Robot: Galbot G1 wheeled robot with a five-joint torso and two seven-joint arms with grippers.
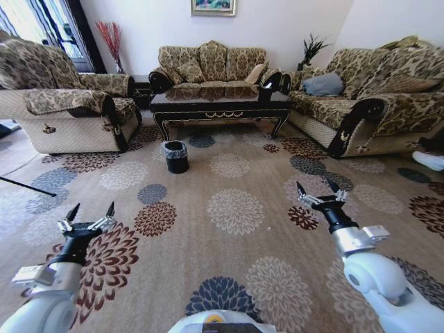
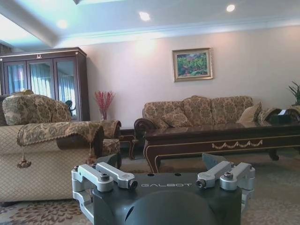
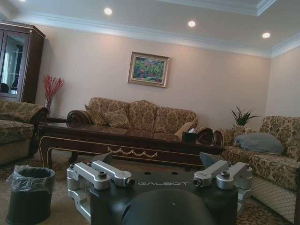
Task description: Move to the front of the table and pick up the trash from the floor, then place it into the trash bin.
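The dark glossy table [image 1: 220, 104] with gold ornament stands across the room before the far sofa. The black trash bin [image 1: 176, 156], lined with a clear bag, sits on the carpet just in front of the table's left end. I cannot make out the trash on the patterned carpet. My left gripper [image 1: 92, 208] and right gripper [image 1: 316, 187] hover open and empty over the near carpet, well short of the bin. The left wrist view looks past the open left gripper [image 2: 161, 161] to the table [image 2: 220, 138]. The right wrist view shows the right gripper [image 3: 157, 159], the bin [image 3: 30, 194] and the table [image 3: 126, 140].
Floral sofas ring the table: an armchair [image 1: 69, 111] at left, a sofa [image 1: 211, 64] behind, another [image 1: 374, 104] at right. A black box [image 1: 266, 92] sits on the table. A thin black rod [image 1: 28, 186] lies at the left. Open carpet [image 1: 236, 208] stretches ahead.
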